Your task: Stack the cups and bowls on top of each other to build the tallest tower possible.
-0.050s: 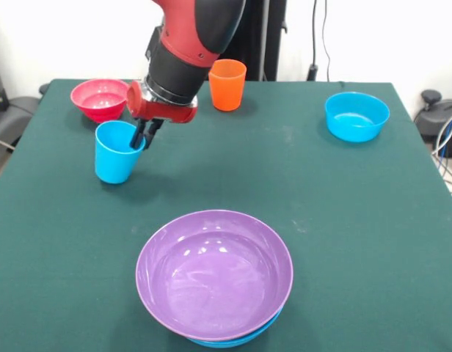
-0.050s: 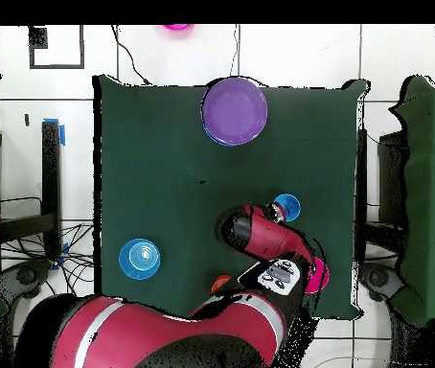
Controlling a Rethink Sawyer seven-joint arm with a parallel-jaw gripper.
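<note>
my gripper (image 1: 146,133) hangs at the rim of the light blue cup (image 1: 116,152), left of centre in the front view, fingers straddling its near-side wall; whether they pinch it i cannot tell. the cup stands upright. the purple bowl (image 1: 213,273), nested on a blue bowl (image 1: 233,342), waits at lower centre, with open cloth between. red bowl (image 1: 100,99) and orange cup (image 1: 227,84) sit behind the arm; another blue bowl (image 1: 356,116) lies upper right.

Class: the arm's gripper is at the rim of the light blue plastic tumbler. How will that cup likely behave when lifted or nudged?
The light blue plastic tumbler probably stays stiff and light. Its glossy tapered sides may slip. Standing upright on its narrower base, it could tip if the gripper nudges its rim.
</note>
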